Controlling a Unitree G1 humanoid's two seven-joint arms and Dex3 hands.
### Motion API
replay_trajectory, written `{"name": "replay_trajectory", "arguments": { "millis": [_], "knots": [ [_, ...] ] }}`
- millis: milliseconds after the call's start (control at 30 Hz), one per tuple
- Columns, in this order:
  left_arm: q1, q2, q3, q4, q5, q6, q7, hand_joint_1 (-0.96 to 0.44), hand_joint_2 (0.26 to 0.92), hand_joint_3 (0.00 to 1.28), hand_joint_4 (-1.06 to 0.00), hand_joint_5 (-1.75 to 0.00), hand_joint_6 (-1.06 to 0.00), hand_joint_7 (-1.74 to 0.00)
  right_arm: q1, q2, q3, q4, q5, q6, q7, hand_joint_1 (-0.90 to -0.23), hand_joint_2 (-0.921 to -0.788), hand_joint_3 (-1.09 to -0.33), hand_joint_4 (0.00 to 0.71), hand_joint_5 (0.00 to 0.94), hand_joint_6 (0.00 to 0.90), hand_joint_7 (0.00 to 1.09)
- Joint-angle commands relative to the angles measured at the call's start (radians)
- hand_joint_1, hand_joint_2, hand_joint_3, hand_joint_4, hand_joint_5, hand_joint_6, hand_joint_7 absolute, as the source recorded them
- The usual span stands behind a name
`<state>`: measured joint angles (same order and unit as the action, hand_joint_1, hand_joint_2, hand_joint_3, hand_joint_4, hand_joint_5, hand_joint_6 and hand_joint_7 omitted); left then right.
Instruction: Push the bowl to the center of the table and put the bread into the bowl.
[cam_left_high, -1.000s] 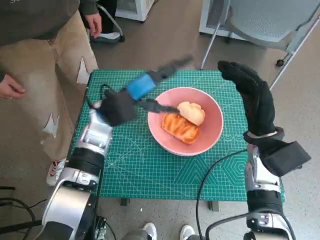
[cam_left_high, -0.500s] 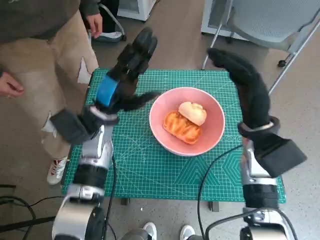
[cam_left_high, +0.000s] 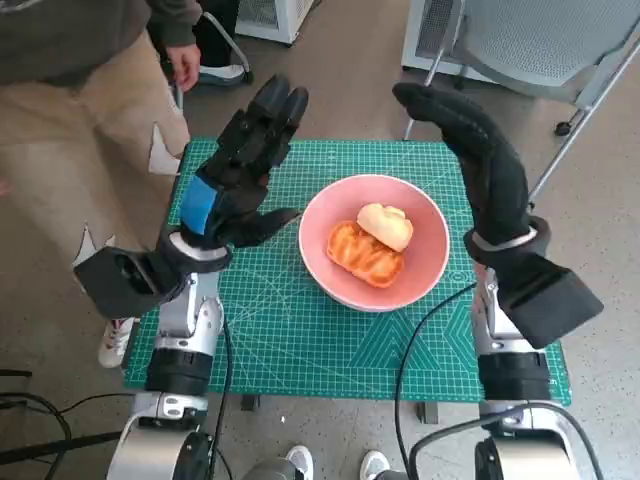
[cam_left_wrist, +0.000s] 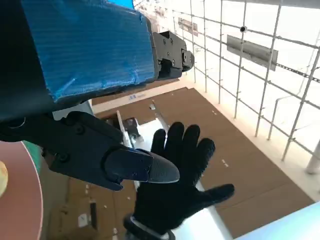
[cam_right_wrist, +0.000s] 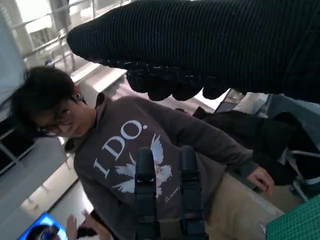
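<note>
The pink bowl (cam_left_high: 373, 241) sits at the middle of the frame on the green mat (cam_left_high: 300, 340), with two pieces of bread (cam_left_high: 368, 243) inside. The left hand (cam_left_high: 238, 175) is raised at centre left, fingers apart, holding nothing. The right hand (cam_left_high: 470, 150) (gloved) is raised at upper right, fingers extended, likewise empty. A person (cam_left_high: 80, 60) stands at upper left.

The only legible text is "I DO." — pale capitals across the chest of the person's dark sweatshirt (cam_right_wrist: 145, 165), above a printed winged figure, in the middle of the right wrist view.
</note>
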<state>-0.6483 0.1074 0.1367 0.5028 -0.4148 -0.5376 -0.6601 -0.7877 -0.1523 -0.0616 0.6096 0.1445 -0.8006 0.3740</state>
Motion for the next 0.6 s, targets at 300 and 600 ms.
{"name": "replay_trajectory", "arguments": {
  "millis": [300,600],
  "knots": [
    [0.026,-0.015,0.031,-0.041,-0.046,0.061,0.007,-0.43,0.865,0.04,0.0,0.0,-0.16,-0.02,-0.015,0.005,0.004,0.054,0.029,-0.017,0.063,-0.714,-0.921,-0.786,0.166,0.006,0.007,0.45],
    [0.027,-0.011,0.046,-0.054,-0.042,0.068,0.021,-0.43,0.869,0.03,0.0,0.0,-0.17,-0.03,-0.013,0.007,0.002,0.047,0.047,-0.002,0.087,-0.714,-0.921,-0.783,0.169,0.006,0.006,0.45]
  ]
}}
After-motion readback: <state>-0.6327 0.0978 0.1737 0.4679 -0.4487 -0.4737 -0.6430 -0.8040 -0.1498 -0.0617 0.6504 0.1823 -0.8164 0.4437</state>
